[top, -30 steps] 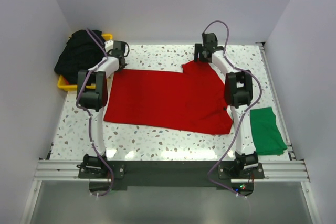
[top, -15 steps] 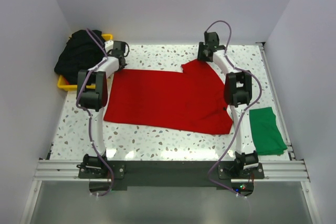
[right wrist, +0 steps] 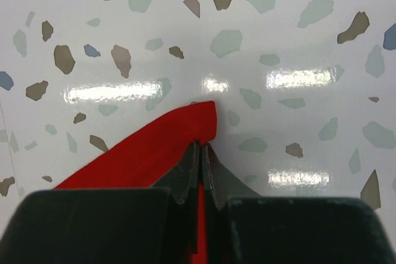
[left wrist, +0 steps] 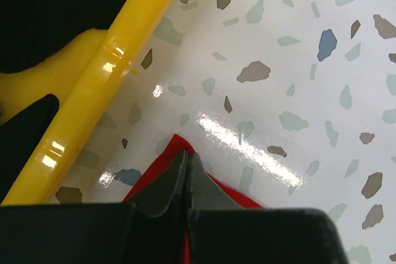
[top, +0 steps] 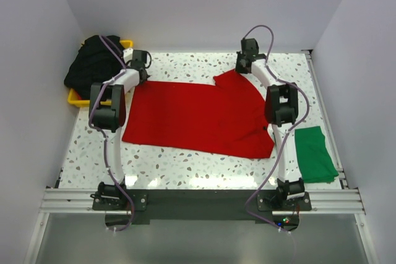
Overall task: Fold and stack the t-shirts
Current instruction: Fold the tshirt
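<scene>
Grip is the change: within the last second the right gripper (right wrist: 202, 148) shuts its jaws on the far right corner of the red t-shirt (top: 198, 115). The left gripper (left wrist: 187, 157) is already clamped on the far left corner. With both far corners pinched, a fold toward the near edge looks ready to begin. The soft, matte shirt lies flat across the middle of the glossy speckled worktop (top: 185, 66). Black t-shirts (top: 93, 60) are heaped in a shiny yellow tray (left wrist: 93, 91) at the far left corner, and a folded green t-shirt (top: 314, 153) rests by the right edge.
</scene>
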Robot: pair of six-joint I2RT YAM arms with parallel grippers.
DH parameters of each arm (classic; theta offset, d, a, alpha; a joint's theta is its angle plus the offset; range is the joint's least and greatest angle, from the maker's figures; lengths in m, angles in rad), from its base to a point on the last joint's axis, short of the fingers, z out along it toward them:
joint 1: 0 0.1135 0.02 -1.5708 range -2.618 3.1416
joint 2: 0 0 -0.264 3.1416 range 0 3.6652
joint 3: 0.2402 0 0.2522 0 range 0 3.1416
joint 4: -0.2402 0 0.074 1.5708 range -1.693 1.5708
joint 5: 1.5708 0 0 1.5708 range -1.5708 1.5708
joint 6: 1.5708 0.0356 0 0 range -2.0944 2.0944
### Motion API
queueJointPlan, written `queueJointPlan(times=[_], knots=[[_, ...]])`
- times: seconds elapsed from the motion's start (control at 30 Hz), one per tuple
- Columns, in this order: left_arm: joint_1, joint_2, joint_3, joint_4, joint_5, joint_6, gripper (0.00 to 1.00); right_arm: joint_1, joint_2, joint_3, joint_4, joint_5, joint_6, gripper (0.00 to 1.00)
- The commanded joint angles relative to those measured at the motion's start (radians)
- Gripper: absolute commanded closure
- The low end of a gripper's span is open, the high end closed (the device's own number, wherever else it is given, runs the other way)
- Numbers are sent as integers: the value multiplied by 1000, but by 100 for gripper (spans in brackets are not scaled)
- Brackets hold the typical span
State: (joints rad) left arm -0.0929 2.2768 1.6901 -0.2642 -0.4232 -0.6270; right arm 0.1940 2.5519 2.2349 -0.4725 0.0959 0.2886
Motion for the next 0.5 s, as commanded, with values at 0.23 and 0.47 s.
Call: queueJointPlan(times=[0.23, 0.47], knots=[[5, -83, -24, 10, 41, -7, 100, -39, -341, -175, 71, 44, 32, 100], [9, -131, -59, 3, 40, -23, 100, -59, -487, -343, 86, 33, 38, 100]])
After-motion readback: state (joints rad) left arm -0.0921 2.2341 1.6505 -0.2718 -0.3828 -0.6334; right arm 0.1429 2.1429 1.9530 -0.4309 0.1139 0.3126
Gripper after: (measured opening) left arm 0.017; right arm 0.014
